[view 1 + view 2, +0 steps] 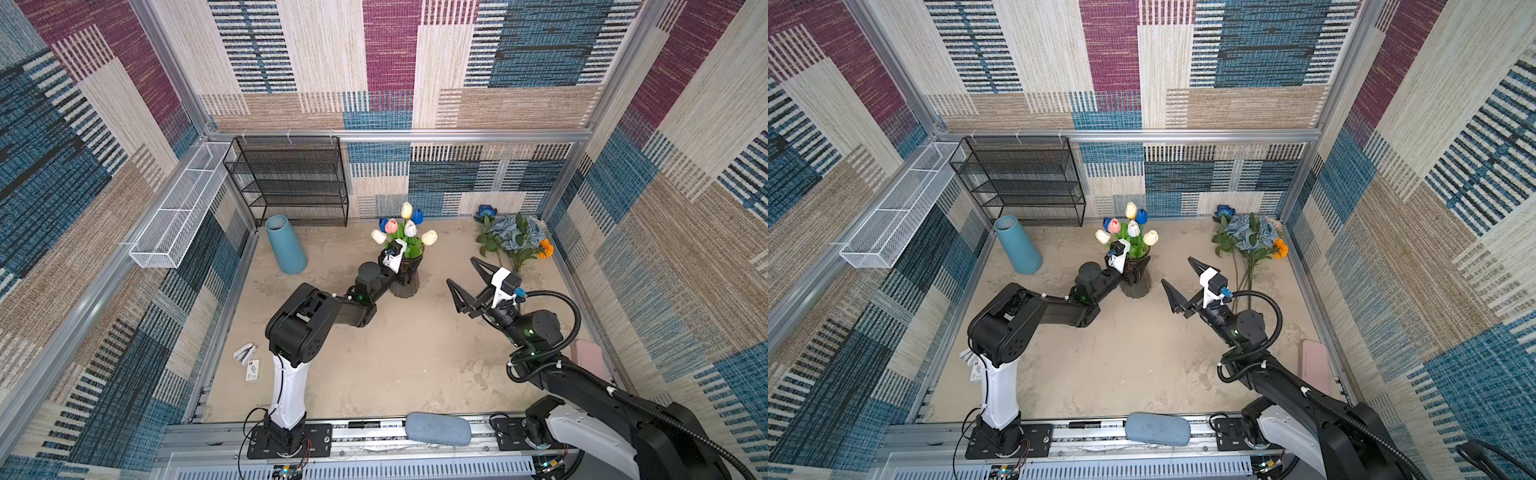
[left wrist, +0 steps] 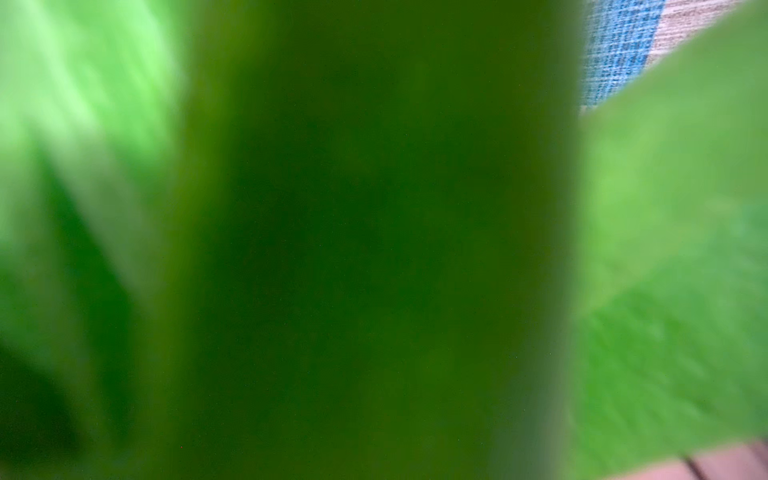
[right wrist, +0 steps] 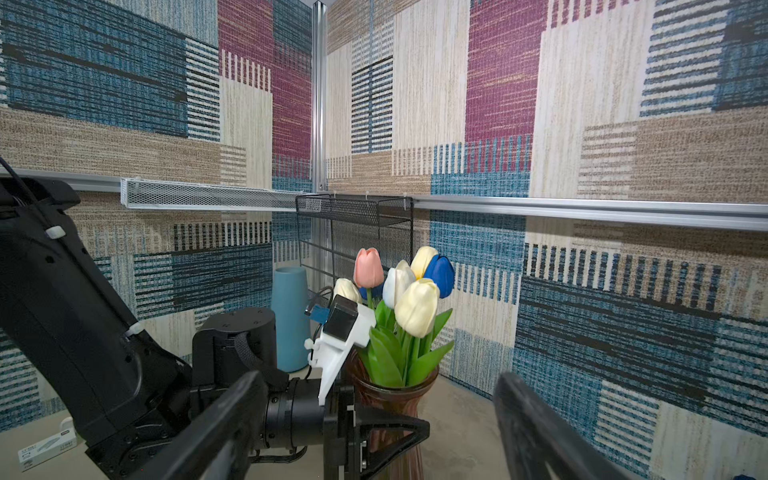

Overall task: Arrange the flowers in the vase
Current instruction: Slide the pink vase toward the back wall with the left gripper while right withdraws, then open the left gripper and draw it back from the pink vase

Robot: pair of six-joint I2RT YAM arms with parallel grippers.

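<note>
In the vase, tulips.

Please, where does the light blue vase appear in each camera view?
In a top view: light blue vase left of centre, beside the black wire shelf.
In a top view: left of centre too, beside that shelf.
Left wrist view: not in it, only blurred green.
Right wrist view: seen behind the left arm, near the tulips.
Shared landmark: the black wire shelf.

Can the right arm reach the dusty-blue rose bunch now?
Probably yes: the right hand is open and empty, the rose bunch lies just beyond it, and the left hand grips the vase, well aside.
</note>
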